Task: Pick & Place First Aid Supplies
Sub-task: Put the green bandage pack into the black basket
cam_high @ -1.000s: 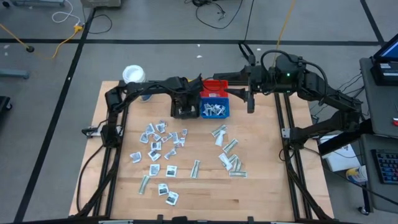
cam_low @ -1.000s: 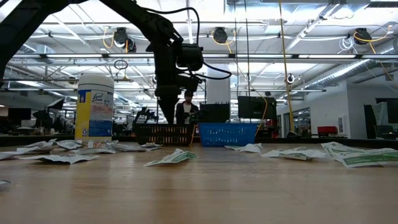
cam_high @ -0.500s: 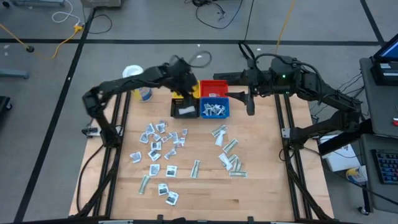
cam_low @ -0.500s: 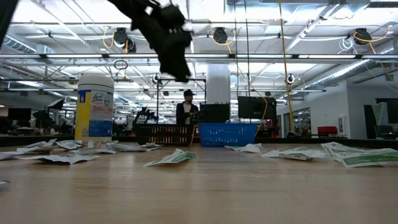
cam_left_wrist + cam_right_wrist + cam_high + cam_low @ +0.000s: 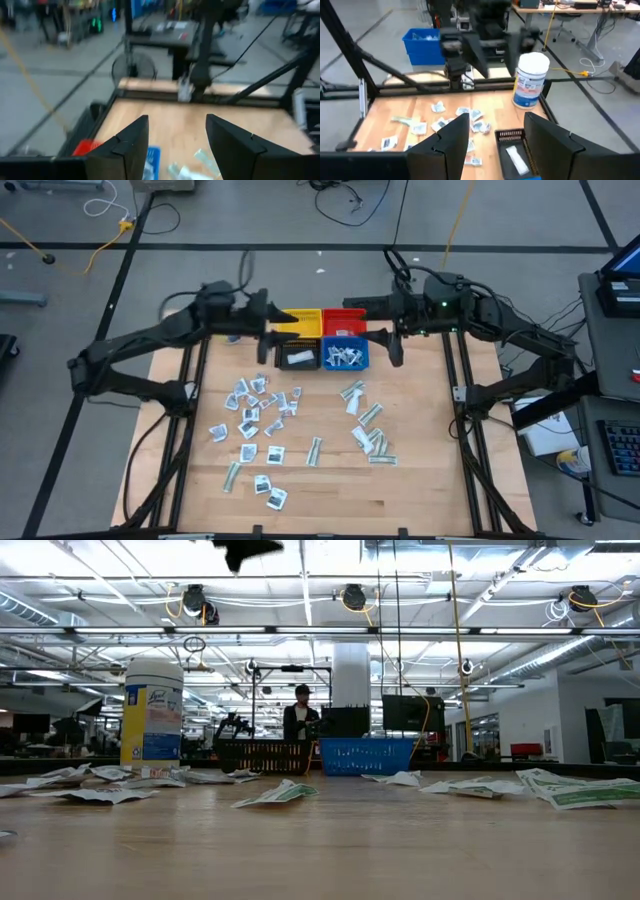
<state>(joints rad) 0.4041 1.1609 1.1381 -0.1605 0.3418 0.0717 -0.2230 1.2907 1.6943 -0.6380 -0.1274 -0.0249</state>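
The first aid supplies (image 5: 262,408) are small white packets strewn over the wooden table (image 5: 430,480), with a second group (image 5: 366,426) to the right. One packet (image 5: 299,358) lies in the black bin (image 5: 297,364); several lie in the blue bin (image 5: 345,357). My left gripper (image 5: 272,332) hangs open and empty high above the table's far left, beside the yellow bin (image 5: 298,322). Its fingers (image 5: 125,150) point about level across the table. My right gripper (image 5: 378,335) hovers open and empty to the right of the bins, and the packets (image 5: 462,120) show beyond its fingers (image 5: 547,145).
A red bin (image 5: 345,318) stands behind the blue one. A white-lidded jar (image 5: 531,80) stands at the table's far left corner, partly under my left arm. The table's near half holds only scattered packets. A person (image 5: 301,716) stands in the room beyond.
My left gripper has risen from over the black bin and drawn back toward the table's far left. It has tipped from pointing down to pointing about level. A white packet now shows in the black bin where the gripper was.
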